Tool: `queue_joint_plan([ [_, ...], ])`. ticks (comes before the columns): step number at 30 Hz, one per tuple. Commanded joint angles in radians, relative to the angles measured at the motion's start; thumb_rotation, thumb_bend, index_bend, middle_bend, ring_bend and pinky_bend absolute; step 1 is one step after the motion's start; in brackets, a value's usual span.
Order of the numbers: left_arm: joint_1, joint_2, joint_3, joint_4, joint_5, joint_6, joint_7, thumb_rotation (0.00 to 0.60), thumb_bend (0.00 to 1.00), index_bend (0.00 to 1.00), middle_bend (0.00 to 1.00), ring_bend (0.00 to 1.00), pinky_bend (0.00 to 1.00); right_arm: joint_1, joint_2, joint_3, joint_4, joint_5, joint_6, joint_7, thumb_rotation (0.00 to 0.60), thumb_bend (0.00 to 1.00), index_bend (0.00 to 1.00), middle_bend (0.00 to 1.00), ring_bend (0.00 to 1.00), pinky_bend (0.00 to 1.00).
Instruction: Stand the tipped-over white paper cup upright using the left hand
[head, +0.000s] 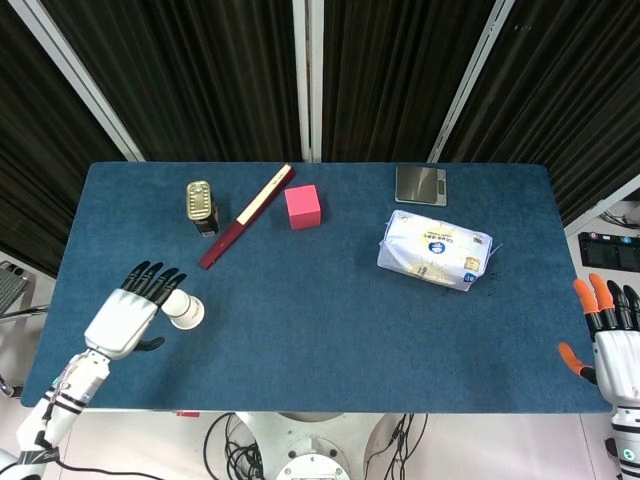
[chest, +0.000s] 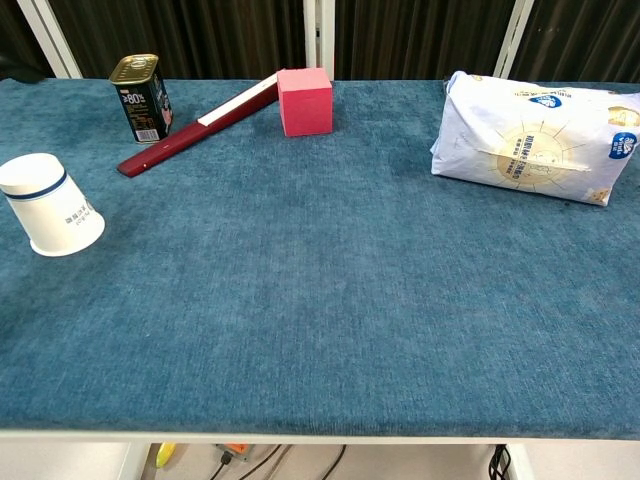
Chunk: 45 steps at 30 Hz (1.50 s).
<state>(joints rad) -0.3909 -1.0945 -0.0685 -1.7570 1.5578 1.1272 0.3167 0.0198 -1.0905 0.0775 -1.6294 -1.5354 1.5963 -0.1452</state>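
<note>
White paper cup (head: 184, 309) standing upside down near the bench's (head: 320, 340) front-left corner, left hand (head: 126, 317) just beside it with fingers (head: 152, 278) spread, holding nothing, right hand (head: 617, 355) off the front-right corner, fingers apart, empty

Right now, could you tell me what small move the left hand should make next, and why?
Probably lower the left hand and curl its spread fingers around the paper cup. The cup stands upside down on the table, nothing holds it, and in the head view the open hand overlaps its near side; the chest view shows only dark fingertips at its upper left edge, so contact is unclear.
</note>
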Motion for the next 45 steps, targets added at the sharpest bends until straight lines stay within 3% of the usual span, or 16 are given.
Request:
queue_joint_plan([
  [1, -0.064, -0.022, -0.013, -0.028, -0.092, -0.105, 0.149, 0.600, 0.06, 0.06, 0.08, 0.00, 0.06, -0.001, 0.002, 0.001, 0.004, 0.003, -0.002, 0.006, 0.600, 0.15, 0.00, 0.00, 0.00, 0.00],
  [9, -0.129, -0.069, -0.014, -0.009, -0.200, -0.186, 0.287, 0.600, 0.13, 0.12, 0.10, 0.00, 0.06, -0.002, 0.003, 0.001, 0.017, 0.012, -0.010, 0.029, 0.600, 0.16, 0.00, 0.00, 0.00, 0.00],
  [17, -0.161, -0.094, -0.003, 0.010, -0.299, -0.195, 0.385, 0.600, 0.18, 0.19, 0.16, 0.00, 0.06, -0.004, 0.003, 0.004, 0.030, 0.023, -0.015, 0.047, 0.600, 0.17, 0.00, 0.00, 0.00, 0.00],
  [23, -0.172, -0.111, 0.003, 0.020, -0.346, -0.166, 0.445, 0.600, 0.19, 0.33, 0.29, 0.00, 0.07, 0.000, 0.003, -0.002, 0.034, 0.032, -0.038, 0.033, 0.600, 0.17, 0.00, 0.00, 0.00, 0.00],
  [28, -0.175, -0.127, 0.004, 0.018, -0.376, -0.136, 0.457, 0.600, 0.20, 0.38, 0.40, 0.06, 0.10, 0.004, 0.003, -0.003, 0.027, 0.041, -0.053, 0.022, 0.600, 0.18, 0.00, 0.00, 0.00, 0.00],
  [32, -0.175, -0.132, 0.003, 0.020, -0.347, -0.105, 0.433, 0.600, 0.20, 0.40, 0.42, 0.06, 0.10, 0.004, 0.008, -0.002, 0.020, 0.046, -0.056, 0.015, 0.600, 0.18, 0.00, 0.00, 0.00, 0.00],
  [35, -0.169, -0.137, -0.009, 0.018, -0.303, -0.078, 0.337, 0.600, 0.20, 0.40, 0.42, 0.07, 0.10, 0.003, 0.012, 0.001, 0.015, 0.045, -0.050, 0.022, 0.600, 0.18, 0.00, 0.00, 0.00, 0.00],
  [38, -0.151, -0.153, -0.027, 0.023, -0.244, -0.046, 0.139, 0.600, 0.20, 0.40, 0.42, 0.08, 0.13, 0.002, 0.013, 0.003, 0.015, 0.048, -0.050, 0.033, 0.600, 0.18, 0.00, 0.00, 0.00, 0.00],
  [42, -0.119, -0.220, -0.054, 0.057, -0.208, -0.026, -0.281, 0.600, 0.20, 0.39, 0.42, 0.11, 0.19, 0.008, 0.015, 0.001, 0.012, 0.054, -0.069, 0.047, 0.600, 0.18, 0.00, 0.00, 0.00, 0.00],
  [45, -0.114, -0.260, -0.056, 0.110, -0.197, -0.073, -0.588, 0.600, 0.20, 0.39, 0.42, 0.11, 0.19, 0.011, 0.013, -0.001, 0.010, 0.052, -0.074, 0.044, 0.600, 0.18, 0.00, 0.00, 0.00, 0.00],
])
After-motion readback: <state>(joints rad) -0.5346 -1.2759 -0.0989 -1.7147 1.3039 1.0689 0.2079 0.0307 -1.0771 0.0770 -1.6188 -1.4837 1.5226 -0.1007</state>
